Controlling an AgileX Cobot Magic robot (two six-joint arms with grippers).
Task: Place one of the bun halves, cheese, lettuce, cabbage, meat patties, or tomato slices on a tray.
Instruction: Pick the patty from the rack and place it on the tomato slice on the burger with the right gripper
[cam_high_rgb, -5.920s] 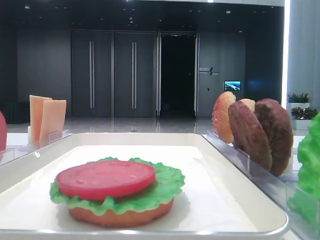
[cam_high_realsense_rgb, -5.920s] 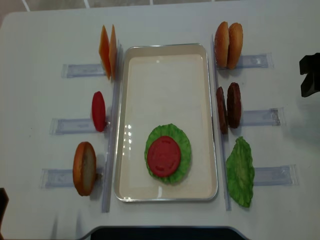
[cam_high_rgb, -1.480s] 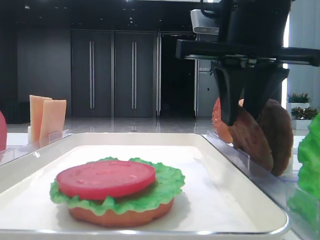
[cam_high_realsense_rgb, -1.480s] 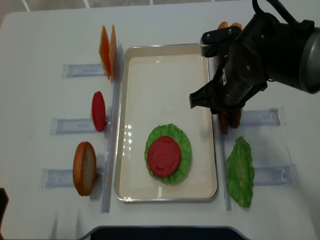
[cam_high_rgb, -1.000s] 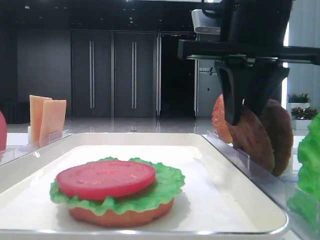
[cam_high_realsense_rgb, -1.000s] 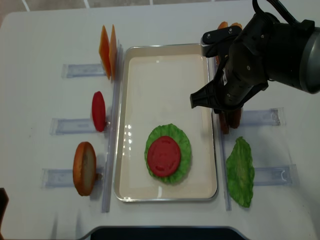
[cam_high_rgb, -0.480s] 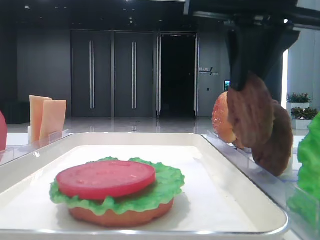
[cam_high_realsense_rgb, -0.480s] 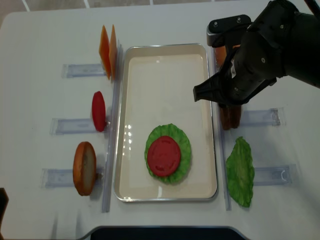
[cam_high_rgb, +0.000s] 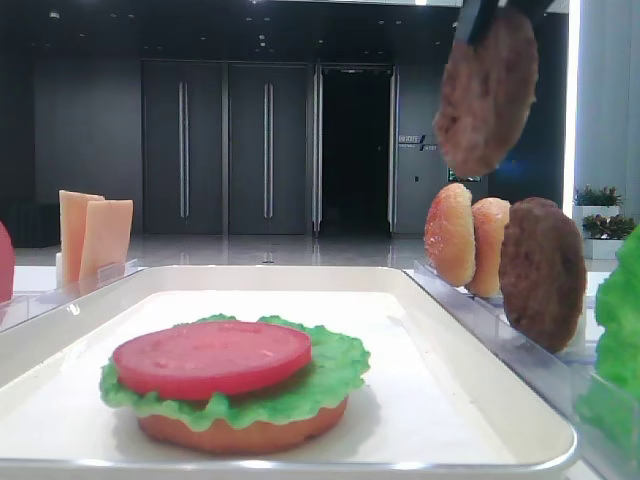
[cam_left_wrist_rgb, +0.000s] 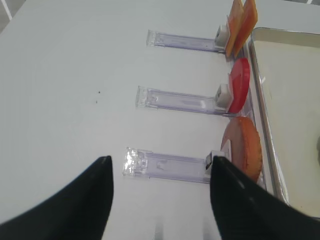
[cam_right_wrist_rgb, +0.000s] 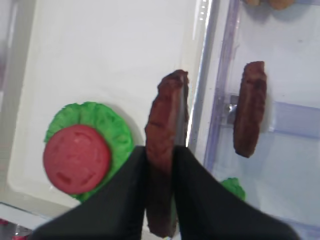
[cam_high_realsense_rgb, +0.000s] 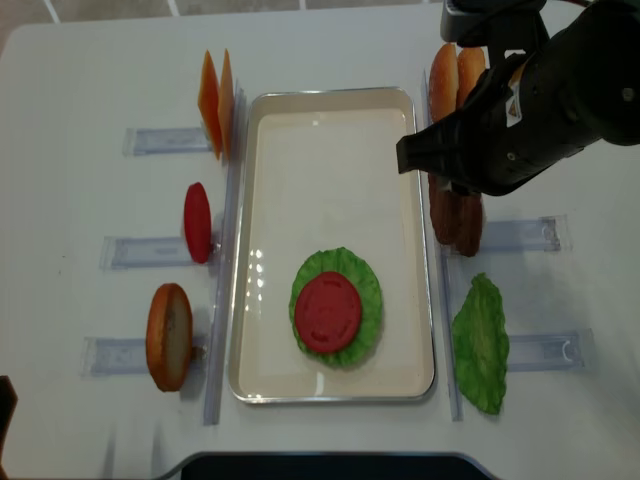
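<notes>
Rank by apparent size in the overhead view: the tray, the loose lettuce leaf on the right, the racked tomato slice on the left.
1. Tray, by far largest.
2. Lettuce leaf.
3. Tomato slice, standing edge-on, so it looks narrow.

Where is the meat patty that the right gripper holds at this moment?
In the right wrist view the meat patty hangs edge-on in the right gripper, above the tray's right rim.
</notes>
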